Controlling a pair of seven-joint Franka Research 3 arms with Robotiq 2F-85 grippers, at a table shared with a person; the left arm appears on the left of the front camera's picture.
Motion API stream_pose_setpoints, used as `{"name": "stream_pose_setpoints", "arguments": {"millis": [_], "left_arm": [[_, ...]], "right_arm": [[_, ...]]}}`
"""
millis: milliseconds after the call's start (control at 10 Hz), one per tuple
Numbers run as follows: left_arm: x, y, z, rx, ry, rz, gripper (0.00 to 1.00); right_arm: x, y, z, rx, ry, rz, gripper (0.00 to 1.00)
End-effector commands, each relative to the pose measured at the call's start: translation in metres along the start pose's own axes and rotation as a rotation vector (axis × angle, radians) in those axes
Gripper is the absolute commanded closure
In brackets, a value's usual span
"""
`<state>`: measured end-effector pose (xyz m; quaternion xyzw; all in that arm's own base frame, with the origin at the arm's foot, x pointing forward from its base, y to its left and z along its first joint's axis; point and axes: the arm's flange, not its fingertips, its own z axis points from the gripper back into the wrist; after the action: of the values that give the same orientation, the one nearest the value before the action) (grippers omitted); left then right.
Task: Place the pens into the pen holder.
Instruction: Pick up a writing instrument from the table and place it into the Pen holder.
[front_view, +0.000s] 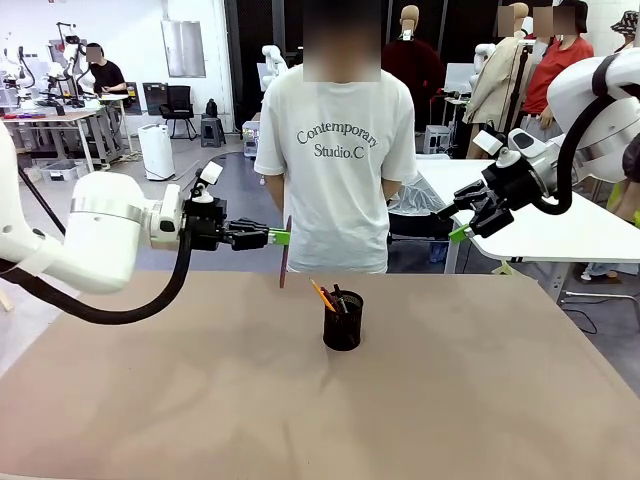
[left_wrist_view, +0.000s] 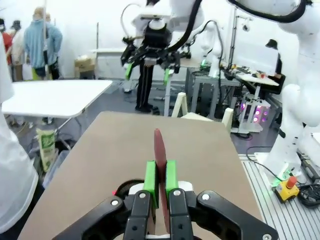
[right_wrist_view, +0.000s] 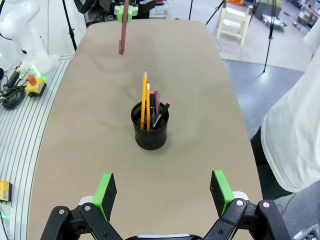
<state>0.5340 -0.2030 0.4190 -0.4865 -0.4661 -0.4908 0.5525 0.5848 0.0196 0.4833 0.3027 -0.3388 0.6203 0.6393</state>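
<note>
Left gripper (front_view: 281, 237) clenched on reddish-brown pen (front_view: 285, 262), hanging left of pen holder (front_view: 343, 320); right gripper (front_view: 461, 226) open, empty; off-centre release risks missing crowded holder.

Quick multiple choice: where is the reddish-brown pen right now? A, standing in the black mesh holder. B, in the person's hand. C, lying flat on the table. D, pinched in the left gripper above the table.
D: the left gripper is shut on the reddish-brown pen, which hangs in the air above the table, off to one side of the pen holder.
</note>
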Motion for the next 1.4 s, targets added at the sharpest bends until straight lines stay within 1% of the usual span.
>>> {"name": "stream_pose_setpoints", "arguments": {"millis": [0, 200, 300, 600, 900, 1300], "left_arm": [[-0.006, 0.015, -0.019, -0.063, -0.095, -0.1, 1.0], [-0.012, 0.024, -0.042, -0.09, -0.134, -0.169, 1.0], [-0.014, 0.031, -0.053, -0.086, -0.136, -0.195, 1.0], [-0.018, 0.038, -0.098, -0.17, -0.115, -0.319, 1.0], [-0.028, 0.053, -0.118, -0.201, -0.132, -0.287, 1.0], [-0.037, 0.065, -0.121, -0.183, -0.109, -0.286, 1.0]], "right_arm": [[0.002, 0.001, 0.001, -0.001, -0.001, 0.004, 0.0], [0.002, 0.001, 0.001, -0.001, -0.001, 0.004, 0.0], [0.002, 0.001, 0.001, -0.001, -0.001, 0.004, 0.0], [0.002, 0.001, 0.001, -0.001, -0.001, 0.004, 0.0], [0.002, 0.001, 0.001, -0.001, -0.001, 0.004, 0.0], [0.002, 0.001, 0.001, -0.001, -0.001, 0.004, 0.0]]}}
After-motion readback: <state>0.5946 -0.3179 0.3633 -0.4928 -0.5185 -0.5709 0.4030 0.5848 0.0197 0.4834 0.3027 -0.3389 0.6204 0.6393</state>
